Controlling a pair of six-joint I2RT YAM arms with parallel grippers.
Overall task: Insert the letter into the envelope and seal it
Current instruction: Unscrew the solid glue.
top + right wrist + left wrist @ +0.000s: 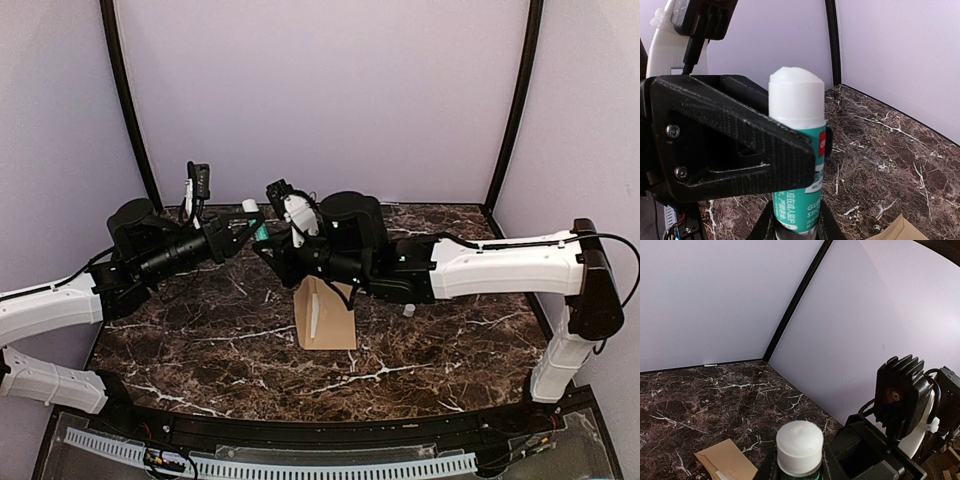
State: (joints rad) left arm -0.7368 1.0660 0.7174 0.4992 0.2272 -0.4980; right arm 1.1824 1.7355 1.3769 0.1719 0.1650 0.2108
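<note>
Two grippers on one glue stick [797,107], held in the air over the back of the dark marble table [190,345].

Left gripper [800,467]: clenched on the stick, jaws either side of it just under the white end. From the right wrist camera one of its black fingers [740,145] crosses the teal label.

Right gripper [796,231]: fingers hug the opposite, lower end of the stick and look closed onto it (the contact sits at the frame's bottom edge, partly cut off).

The stick stands about upright in the right wrist view, white end up. Label text is partly hidden but reads as GLUE STICK.

The envelope [325,315] lies flat on the table near the centre, below the right arm [480,265] and toward the near side, touching neither gripper. Tan-brown, with a pale strip on its upper face. A corner of it also shows at the bottom of both wrist views.

Lilac walls [320,90] behind.
</note>
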